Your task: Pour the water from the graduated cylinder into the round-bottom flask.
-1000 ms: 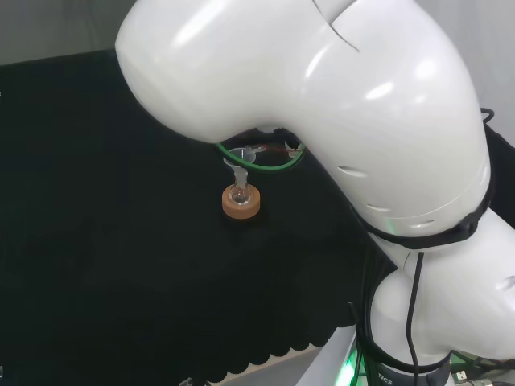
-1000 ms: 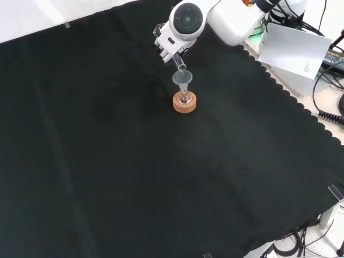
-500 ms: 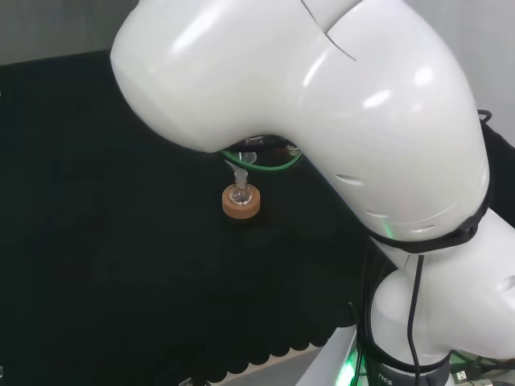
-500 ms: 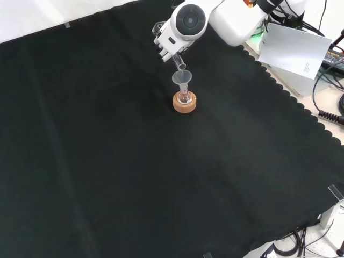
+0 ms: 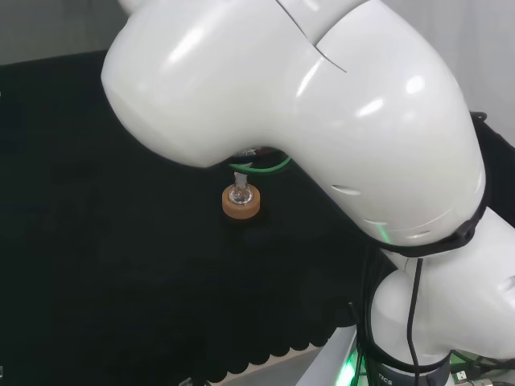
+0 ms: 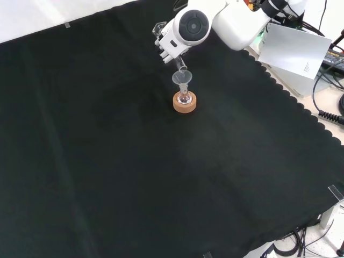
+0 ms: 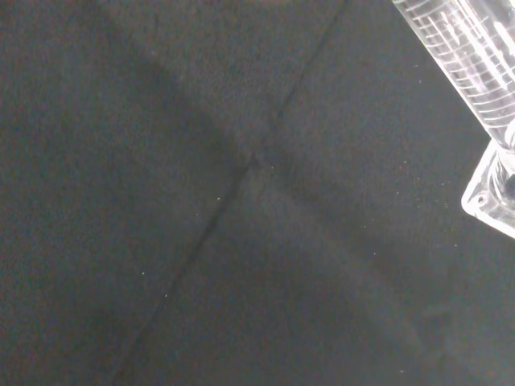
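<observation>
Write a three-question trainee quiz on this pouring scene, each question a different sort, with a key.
1. True or false: in the front view the clear graduated cylinder is tilted over the clear plastic funnel.
2. What does the small clear round-bottom flask sit in? A) red ribbed ring B) round cork ring stand C) bare black cloth
3. Fill in: the black and white hand comes in from the front view's ____.

Key: 1 true; 2 B; 3 top.

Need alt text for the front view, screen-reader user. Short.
The robot's hand tips a clear graduated cylinder mouth-down over a funnel seated in a small round-bottom flask on a cork ring. They sit near the top of a wide black cloth, below the white arm link entering from the top right.
</observation>
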